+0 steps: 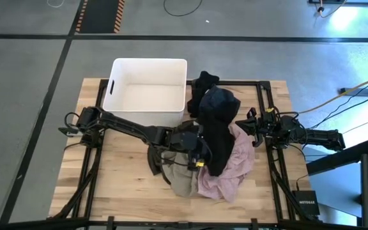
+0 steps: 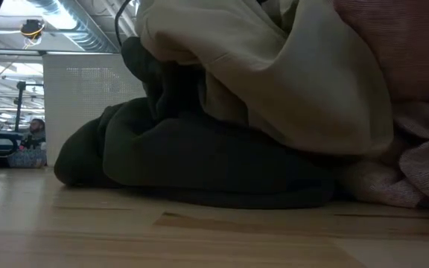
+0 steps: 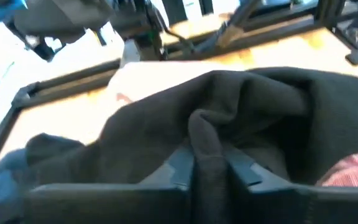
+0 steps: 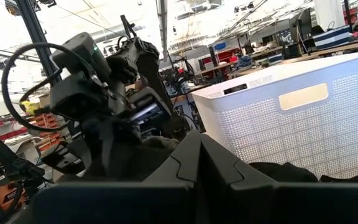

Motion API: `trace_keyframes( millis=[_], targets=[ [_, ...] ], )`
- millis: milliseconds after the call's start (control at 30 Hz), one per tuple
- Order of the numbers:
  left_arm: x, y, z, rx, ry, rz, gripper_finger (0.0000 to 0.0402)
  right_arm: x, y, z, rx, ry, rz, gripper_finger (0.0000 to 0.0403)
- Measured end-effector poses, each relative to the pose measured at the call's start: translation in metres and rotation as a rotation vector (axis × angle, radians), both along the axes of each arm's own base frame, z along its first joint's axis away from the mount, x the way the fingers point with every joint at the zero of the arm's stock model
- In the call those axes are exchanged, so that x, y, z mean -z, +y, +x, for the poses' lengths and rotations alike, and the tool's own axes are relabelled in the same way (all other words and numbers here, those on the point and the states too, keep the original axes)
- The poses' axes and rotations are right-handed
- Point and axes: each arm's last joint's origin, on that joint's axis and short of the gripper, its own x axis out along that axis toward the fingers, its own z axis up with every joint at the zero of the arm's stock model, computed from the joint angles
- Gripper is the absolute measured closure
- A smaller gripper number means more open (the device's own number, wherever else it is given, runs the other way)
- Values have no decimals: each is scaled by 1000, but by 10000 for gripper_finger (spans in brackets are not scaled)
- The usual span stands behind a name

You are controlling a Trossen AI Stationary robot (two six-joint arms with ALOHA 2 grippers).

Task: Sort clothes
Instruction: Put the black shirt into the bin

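The clothes lie in a pile right of the white tub point(image 1: 147, 89). It holds a small black garment point(image 1: 204, 82), a navy blue one point(image 1: 221, 102), a long black one point(image 1: 219, 145), a pale pink one point(image 1: 232, 167), a beige-grey one point(image 1: 183, 183) and a dark olive-grey one point(image 2: 199, 160) resting on the table. My left gripper point(image 1: 198, 151) is at the pile's left side, shut on the long dark garment point(image 3: 260, 106). My right gripper point(image 1: 249, 124) is shut and empty at the pile's right edge; it also shows in its wrist view point(image 4: 197, 163). My left gripper pinches a raised fold of the dark garment point(image 3: 207, 140) between its two fingers point(image 3: 180, 169). It comes at the fold from the table's left side. The rest of the garment lies slack on the pile beyond the fingers.
The tub stands at the table's far left, close to the pile. A black metal frame point(image 1: 260, 86) runs along the table's edges. Bare wood point(image 1: 120, 185) shows at the near left. A person point(image 2: 34, 132) sits far off in the room.
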Motion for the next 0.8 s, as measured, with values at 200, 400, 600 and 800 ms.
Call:
trace_keyframes(
  millis=[200, 400, 600, 800],
  targets=[
    [-28, -4, -7, -55, -132, 95, 379, 0, 0, 0, 1, 0, -3, 388],
    [-77, 0, -29, -139, -297, 192, 394, 0, -1, 0, 42, 1, 5, 388],
    [-125, 19, -55, -246, -447, 254, 384, 4, -2, 0, 73, 36, 13, 388],
    [-160, 43, -80, -350, -541, 318, 392, 4, -2, 0, 84, 39, 15, 388]
  ],
)
